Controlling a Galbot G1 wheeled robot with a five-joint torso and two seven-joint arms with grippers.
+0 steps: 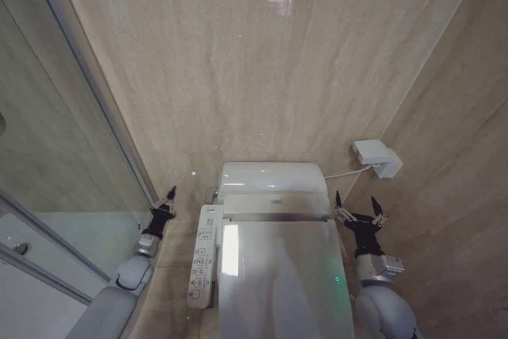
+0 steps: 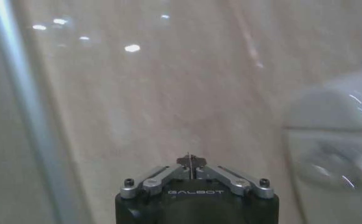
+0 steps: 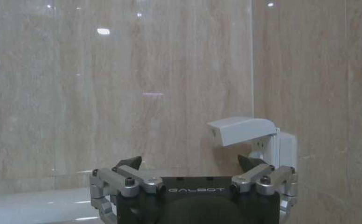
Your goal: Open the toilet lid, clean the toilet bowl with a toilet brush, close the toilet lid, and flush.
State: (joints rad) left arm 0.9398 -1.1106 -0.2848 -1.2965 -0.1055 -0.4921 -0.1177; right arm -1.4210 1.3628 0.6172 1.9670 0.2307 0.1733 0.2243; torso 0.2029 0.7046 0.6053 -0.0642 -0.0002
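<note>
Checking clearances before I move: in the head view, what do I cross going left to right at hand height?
Glass door → left hand → button panel → lid → right hand.

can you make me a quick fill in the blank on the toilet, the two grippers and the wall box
1. The toilet lid is ____.
2. The left gripper has its fingers ____.
3. The right gripper has its fingers ____.
4. The white socket box on the wall is on the robot's ____ side.

Missing words: closed; shut; open; right
</note>
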